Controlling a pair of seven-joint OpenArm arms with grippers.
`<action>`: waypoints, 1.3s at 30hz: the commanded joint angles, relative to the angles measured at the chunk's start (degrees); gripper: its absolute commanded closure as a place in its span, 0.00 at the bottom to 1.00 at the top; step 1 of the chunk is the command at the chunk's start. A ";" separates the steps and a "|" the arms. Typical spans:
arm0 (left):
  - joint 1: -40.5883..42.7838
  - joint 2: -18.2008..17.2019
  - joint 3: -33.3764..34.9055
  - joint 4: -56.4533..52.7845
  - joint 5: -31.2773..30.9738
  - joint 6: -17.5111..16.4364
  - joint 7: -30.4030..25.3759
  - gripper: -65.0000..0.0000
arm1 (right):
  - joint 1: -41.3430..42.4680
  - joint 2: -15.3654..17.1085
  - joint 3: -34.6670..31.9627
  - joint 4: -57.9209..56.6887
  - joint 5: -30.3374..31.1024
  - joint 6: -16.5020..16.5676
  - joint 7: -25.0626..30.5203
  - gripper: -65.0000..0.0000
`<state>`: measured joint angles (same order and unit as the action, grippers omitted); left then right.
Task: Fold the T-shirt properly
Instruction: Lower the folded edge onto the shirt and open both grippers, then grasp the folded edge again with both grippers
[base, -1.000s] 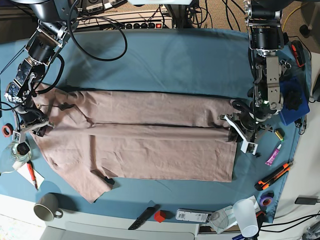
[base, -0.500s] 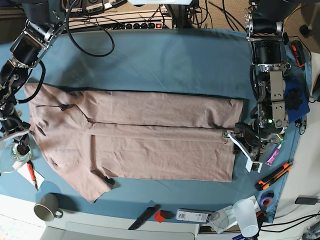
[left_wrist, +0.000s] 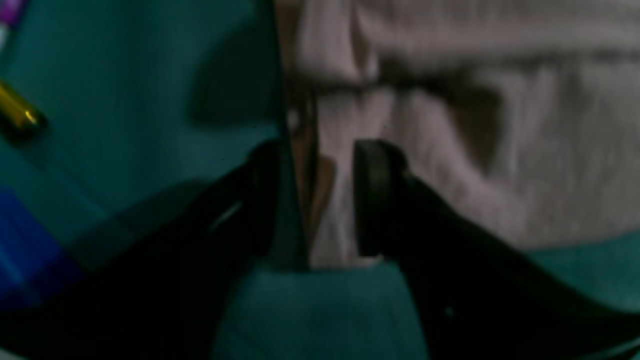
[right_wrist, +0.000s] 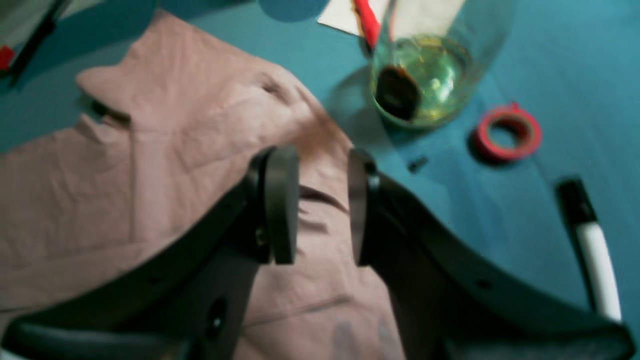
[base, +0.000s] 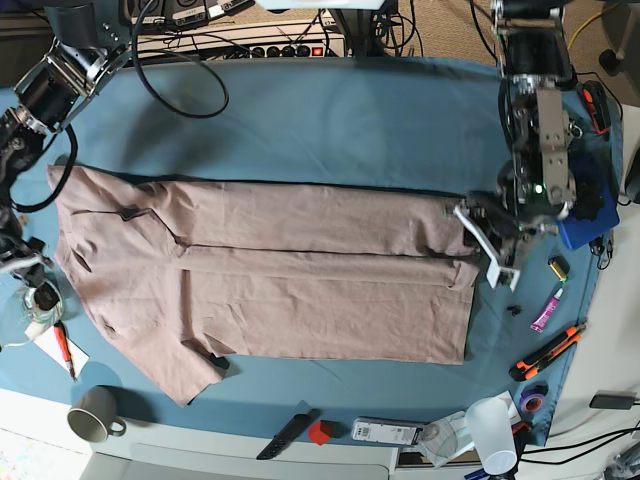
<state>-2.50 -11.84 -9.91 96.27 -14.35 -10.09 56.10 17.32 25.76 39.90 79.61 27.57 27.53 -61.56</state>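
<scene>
T-shirt (base: 280, 285): dusty pink, wrinkled, lying flat and lengthwise across the middle of the blue-teal table cloth (base: 330, 120); only the far long side is folded in toward a crease running left to right; one short sleeve juts toward the near left corner of the base view

Left gripper (left_wrist: 312, 200): at the shirt's right-hand edge in the base view (base: 490, 255); the wrist camera is blurred, but pink fabric and a strip of teal cloth show between the two dark fingers (left_wrist: 372, 195); the jaws are narrowly parted and empty, hovering above the hem

Right gripper (right_wrist: 315, 205): jaws spread with a clear gap, hovering over the shirt's edge in its wrist view; nothing is between the fingers (right_wrist: 280, 200); in the base view this arm hangs at the far left edge of the table, beside the shirt

Glass jar (right_wrist: 425, 75): clear, with yellowish liquid and a dark object inside; on the cloth just beyond the shirt, near the right gripper

Red tape roll (right_wrist: 507, 131): flat on the cloth, near the jar

Marker (right_wrist: 592, 250): black and white, lying apart from the tape

Near edge of table: grey mug (base: 95, 415), black knife (base: 288, 432), small red block (base: 320, 432), clear plastic cup (base: 492, 432)

Right edge of table: orange-handled cutter (base: 548, 350), purple tube (base: 546, 308)
</scene>
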 joint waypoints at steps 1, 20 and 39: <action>-0.55 -0.39 -0.55 1.38 -0.20 0.02 -2.10 0.56 | 0.48 1.77 1.33 1.20 1.62 0.11 1.36 0.73; -0.20 2.29 -0.87 -5.35 -5.20 -1.31 -0.33 0.55 | -9.35 1.73 11.17 1.16 1.64 0.07 0.11 0.73; -0.20 2.32 -0.83 -5.35 -6.93 -1.38 -0.37 0.55 | -9.86 1.36 10.67 -13.00 13.42 6.93 -7.48 0.58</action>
<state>-2.46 -9.54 -10.94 90.54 -20.23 -11.14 53.98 6.63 25.54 50.46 65.80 39.75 34.15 -69.91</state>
